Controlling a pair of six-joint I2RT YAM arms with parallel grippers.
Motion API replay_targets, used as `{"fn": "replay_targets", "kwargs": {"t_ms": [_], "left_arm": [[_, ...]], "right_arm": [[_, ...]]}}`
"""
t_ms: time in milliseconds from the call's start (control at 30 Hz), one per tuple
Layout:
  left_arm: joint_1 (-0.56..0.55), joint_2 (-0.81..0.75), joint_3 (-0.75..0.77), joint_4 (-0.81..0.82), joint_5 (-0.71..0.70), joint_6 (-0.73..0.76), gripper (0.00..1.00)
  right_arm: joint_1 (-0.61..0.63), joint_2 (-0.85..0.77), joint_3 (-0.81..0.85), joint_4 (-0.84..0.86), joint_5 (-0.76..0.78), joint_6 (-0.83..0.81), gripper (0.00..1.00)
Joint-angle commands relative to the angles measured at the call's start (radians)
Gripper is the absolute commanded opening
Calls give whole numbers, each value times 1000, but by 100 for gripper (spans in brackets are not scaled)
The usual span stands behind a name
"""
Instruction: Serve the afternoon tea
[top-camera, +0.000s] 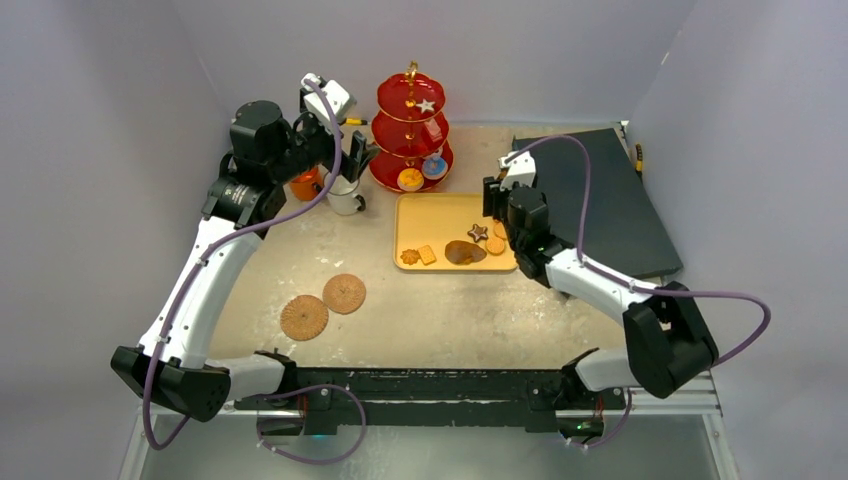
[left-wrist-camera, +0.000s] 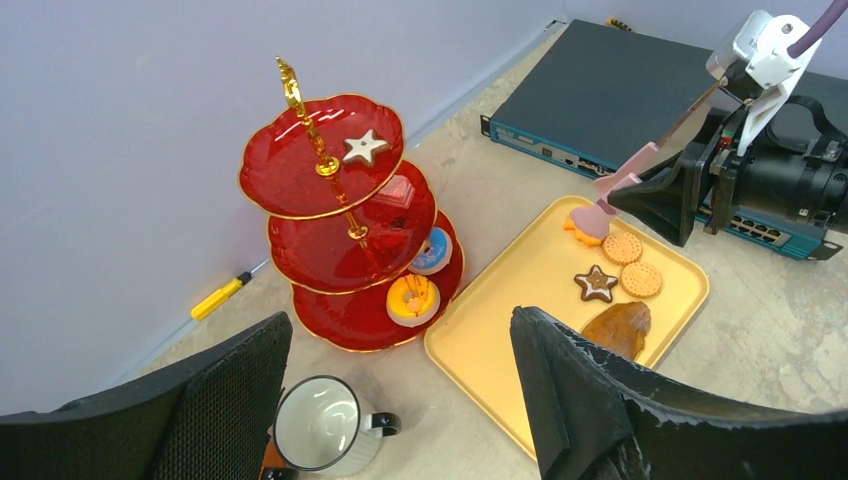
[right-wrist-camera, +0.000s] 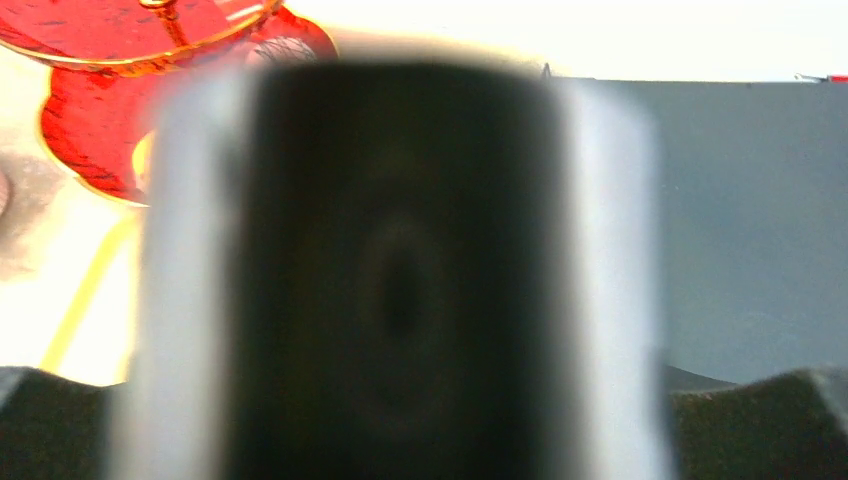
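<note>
The right tool (left-wrist-camera: 660, 190) is clenched on the tongs (left-wrist-camera: 655, 150), whose long axis slants from it down to the tray (left-wrist-camera: 500, 330). Their pink tips sit on or about an orange pastry (left-wrist-camera: 580, 230) at the tray corner nearest that tool — whether they pinch it I cannot tell. Two round biscuits (left-wrist-camera: 622, 247) and a star biscuit (left-wrist-camera: 596, 283) lie just beside the tips. The pastry looks light, likely soft and crumbly, and roundish with no clear long axis; a gentle squeeze across its sides should suit. The left tool (left-wrist-camera: 400, 315) hangs released and empty above the white mug (left-wrist-camera: 318, 425) — upright, mouth up, handle towards the tray. The stand (left-wrist-camera: 290, 170) rises upright beyond that tool, handle skyward.
</note>
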Motion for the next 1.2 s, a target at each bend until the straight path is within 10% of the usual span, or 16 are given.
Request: {"fn": "replay_targets", "kwargs": {"t_ms": [0, 1167], "left_arm": [[9, -17, 8, 8, 7, -11, 80], [10, -1, 21, 13, 7, 10, 79]], "right_arm": [[-4, 20, -18, 71, 74, 45, 62], [-30, 259, 29, 195, 108, 94, 46]]}}
